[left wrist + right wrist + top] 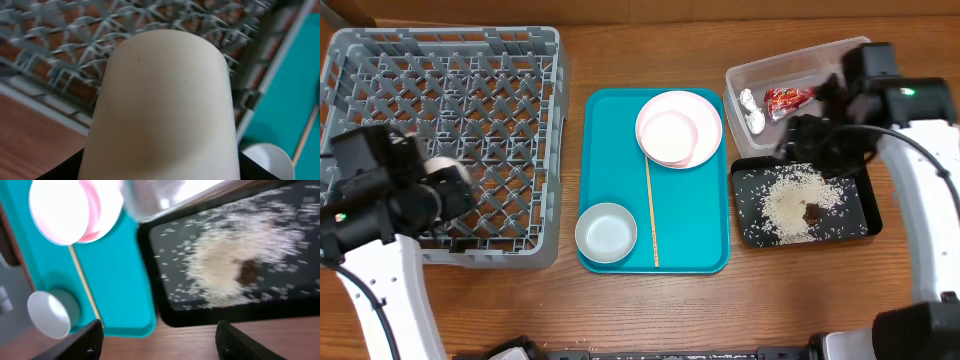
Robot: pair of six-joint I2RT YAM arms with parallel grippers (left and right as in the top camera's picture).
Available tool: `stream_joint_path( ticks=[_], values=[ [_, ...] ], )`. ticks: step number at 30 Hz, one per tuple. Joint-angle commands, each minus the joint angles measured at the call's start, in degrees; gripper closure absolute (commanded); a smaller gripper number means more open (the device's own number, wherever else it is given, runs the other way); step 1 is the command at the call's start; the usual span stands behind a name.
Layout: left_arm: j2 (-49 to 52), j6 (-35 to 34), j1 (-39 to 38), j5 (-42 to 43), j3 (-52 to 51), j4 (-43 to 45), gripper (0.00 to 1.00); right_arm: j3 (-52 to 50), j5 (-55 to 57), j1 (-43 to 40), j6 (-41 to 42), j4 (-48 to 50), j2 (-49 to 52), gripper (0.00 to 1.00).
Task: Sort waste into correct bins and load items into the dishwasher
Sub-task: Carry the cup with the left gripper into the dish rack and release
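My left gripper [450, 185] is shut on the small white cup [444, 167] over the front left part of the grey dish rack [470, 90]. In the left wrist view the cup [160, 100] fills the frame above the rack [60, 45]. My right gripper [807, 135] is open and empty, hovering between the clear tub [800, 65] and the black tray [750, 205]; its fingers [160, 345] are spread. The tub holds the red-and-white wrapper [788, 98] and the tissue [753, 110]. The black tray [165, 315] holds rice [220, 260] and the brown scrap [248, 271].
The teal tray [700, 220] lies in the middle. On it are the white plate [708, 120] with the pinkish bowl [667, 135], the light grey bowl [606, 232] and the wooden stick [651, 210]. Bare wooden table runs along the front edge.
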Motion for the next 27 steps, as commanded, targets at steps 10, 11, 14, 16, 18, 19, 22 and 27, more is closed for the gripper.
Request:
stream_joint_path(
  ticks=[10,11,14,16,18,19,22,27],
  values=[
    [11.80,-3.19,1.38,-2.08,-0.28,1.16,0.88,1.53,1.33,-1.62,-0.07,-0.68,-1.07,0.27],
    [13.05,-3.06,1.38,-1.42,-0.28,1.42,0.88,1.53,1.29,-1.60,-0.07,-0.68,-1.07,0.27],
    [16.31,-3.04,1.38,0.66,-0.26,2.47,0.87,1.53,1.29,-1.62,-0.07,-0.68,-1.07,0.27],
    [17.99,-3.04,1.38,1.81,-0.26,2.95,0.84,1.53,1.29,-1.62,-0.07,-0.70,-1.07,0.27],
    [19.50,-3.02,1.38,1.88,-0.28,3.41,0.76,1.51,1.25,-1.60,-0.04,-0.72,-1.07,0.27],
    [20.09,-3.02,1.38,1.88,-0.26,3.58,0.73,1.51,1.25,-1.62,-0.04,-0.72,-1.07,0.27],
    [21.66,-3.04,1.38,1.88,-0.26,3.74,0.57,1.53,1.25,-1.62,-0.04,-0.92,-1.07,0.27],
    [22.51,-3.04,1.40,1.62,-0.26,4.26,0.00,1.53,0.81,-1.62,-0.07,-1.16,-1.07,0.27]
  ],
)
